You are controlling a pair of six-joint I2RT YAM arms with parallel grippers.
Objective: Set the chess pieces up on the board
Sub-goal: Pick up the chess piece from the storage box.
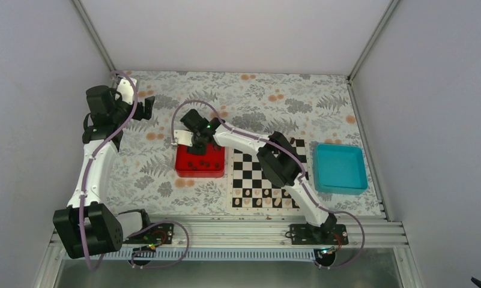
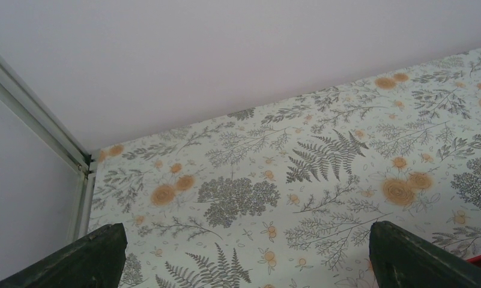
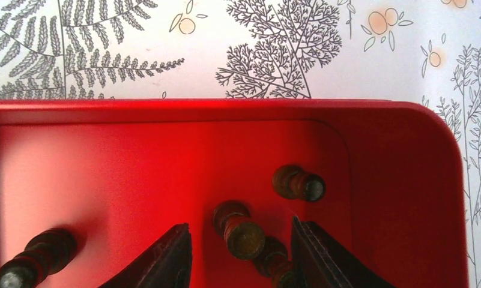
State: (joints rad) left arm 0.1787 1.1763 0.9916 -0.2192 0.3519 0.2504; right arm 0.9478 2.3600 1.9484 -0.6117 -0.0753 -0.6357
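Inside red tray (image 3: pixel 226 111), dark brown chess pieces (image 3: pixel 238 231) stand upright; right fingers (image 3: pixel 172 258) apart astride one; left fingers (image 2: pixel 412 258) spread wide.

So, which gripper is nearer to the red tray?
Right. The right gripper hangs over the red tray, jaws astride a dark chess piece; the left gripper is well off to its left.

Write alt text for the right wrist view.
The right gripper, jaws apart, straddles a dark chess piece standing in the red tray. Another piece stands beyond it near the tray's corner, a third piece at the picture's left edge. Floral tablecloth shows past the rim.
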